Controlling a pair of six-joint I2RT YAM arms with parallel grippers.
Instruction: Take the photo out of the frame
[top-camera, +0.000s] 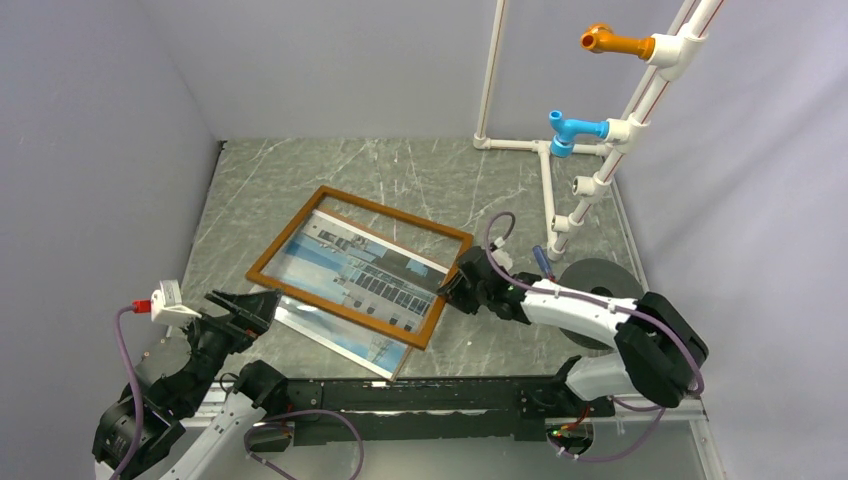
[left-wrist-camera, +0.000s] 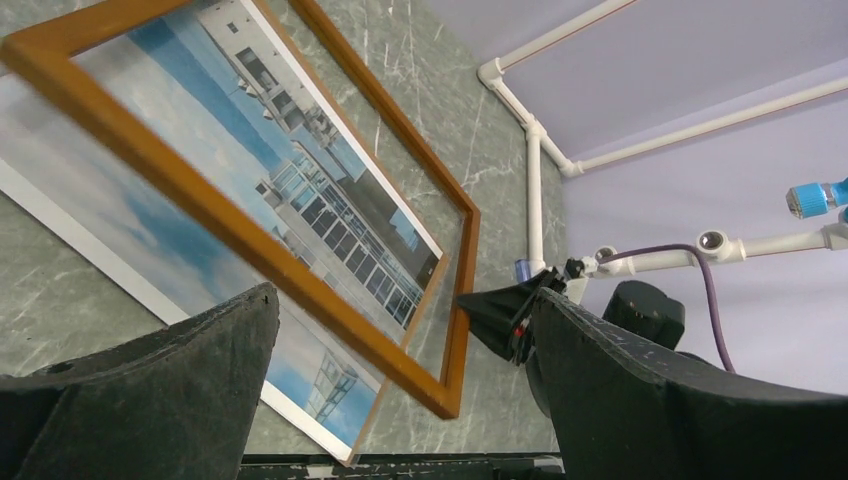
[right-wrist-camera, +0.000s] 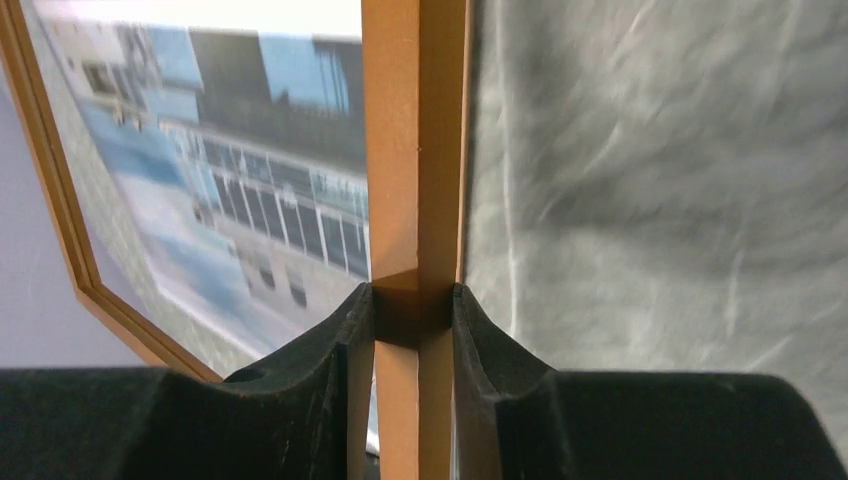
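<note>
The right arm reaches low across the tabletop (top-camera: 300, 170) from the near right corner. Its end effector (top-camera: 450, 288) is pinched narrow on the right rail of the frame (top-camera: 400, 213), which hangs tilted over the middle. The left arm crouches at the near left corner, its end effector (top-camera: 250, 305) spread wide and holding nothing, just beside the frame's left corner. The photo (top-camera: 350, 342) lies flat beneath the frame, with its near edge sticking out.
</note>
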